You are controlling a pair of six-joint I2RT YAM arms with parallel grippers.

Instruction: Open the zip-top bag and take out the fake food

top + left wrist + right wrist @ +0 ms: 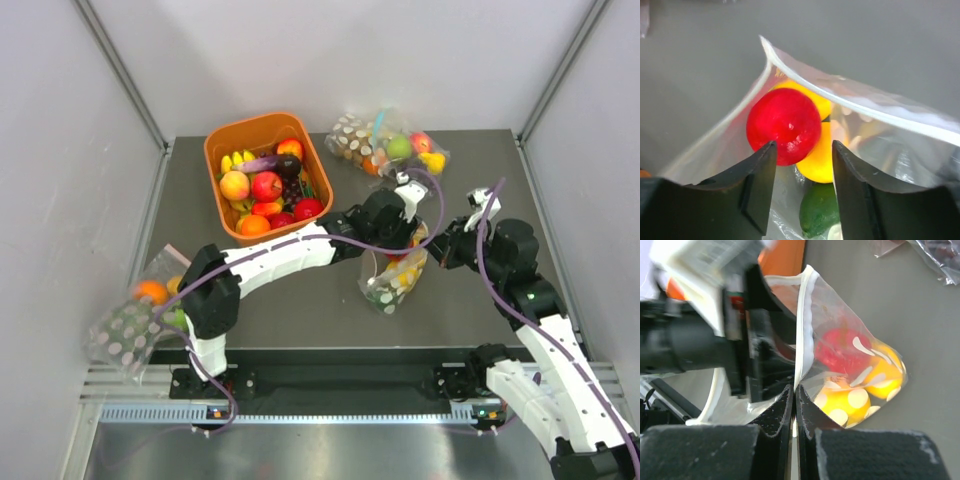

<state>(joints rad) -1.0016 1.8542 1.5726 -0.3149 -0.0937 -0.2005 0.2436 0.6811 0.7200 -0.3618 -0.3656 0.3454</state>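
The zip-top bag stands open at the table's middle, clear with white dots. In the left wrist view its rim gapes, showing the fake food: a red fruit, a yellow one and a green one. My left gripper is open, its fingers just at the bag's mouth, either side of the red and yellow fruits, gripping nothing. My right gripper is shut on the bag's zip edge and holds that side up. In the top view the left gripper is above the bag and the right gripper is at its right.
An orange basket full of toy fruit stands at the back left. A dotted bag with a green apple lies at the back. Another dotted bag with an orange fruit hangs off the table's left edge.
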